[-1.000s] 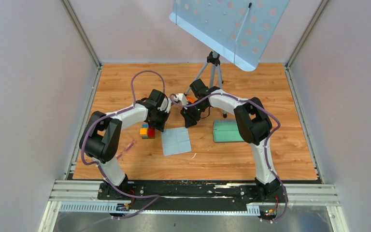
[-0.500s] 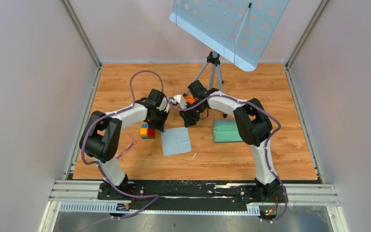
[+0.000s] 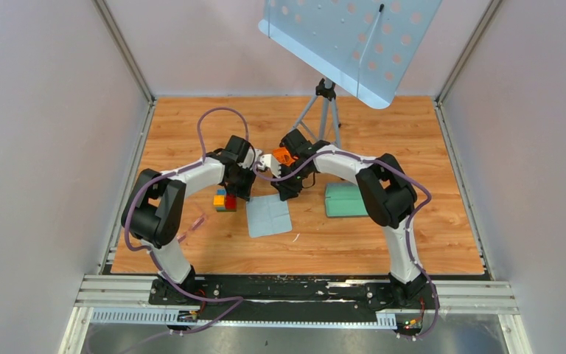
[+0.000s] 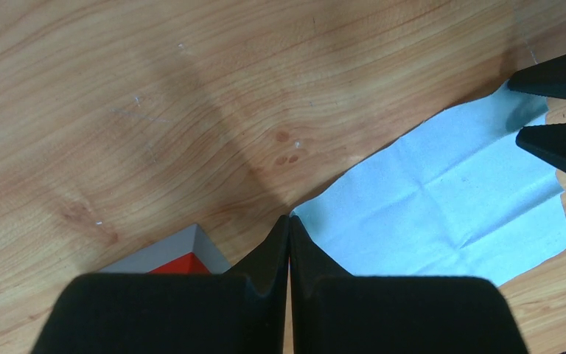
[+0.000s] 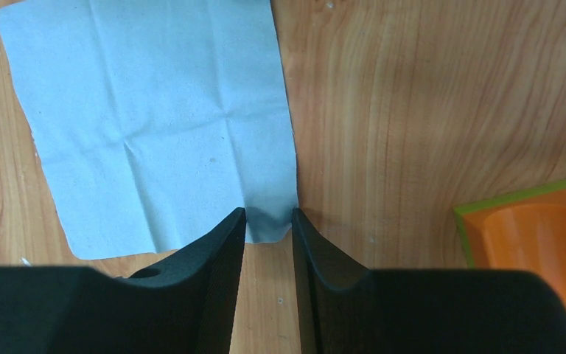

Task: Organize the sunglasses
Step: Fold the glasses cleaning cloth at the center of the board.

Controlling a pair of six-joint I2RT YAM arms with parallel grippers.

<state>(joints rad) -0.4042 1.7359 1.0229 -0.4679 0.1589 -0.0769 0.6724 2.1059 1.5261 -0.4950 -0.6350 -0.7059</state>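
Observation:
The sunglasses (image 3: 194, 223) show only in the top view, a faint pink shape on the wood left of the blue-grey cloth (image 3: 268, 215), apart from both grippers. My left gripper (image 4: 289, 218) is shut, its tips pinched on one far corner of the cloth (image 4: 449, 199). My right gripper (image 5: 269, 214) is open by a narrow gap, its fingertips (image 4: 553, 80) on either side of the other far corner of the cloth (image 5: 155, 125). The cloth lies flat on the table.
A coloured cube (image 3: 225, 200) sits just left of the cloth, its grey and red faces (image 4: 180, 254) beside my left fingers. The open case (image 3: 345, 199) lies to the right of the cloth and shows in the top view. A tripod (image 3: 326, 110) stands behind.
My right gripper has moved only slightly at the cloth's far right corner. The left arm, the cloth and the sunglasses have not moved.

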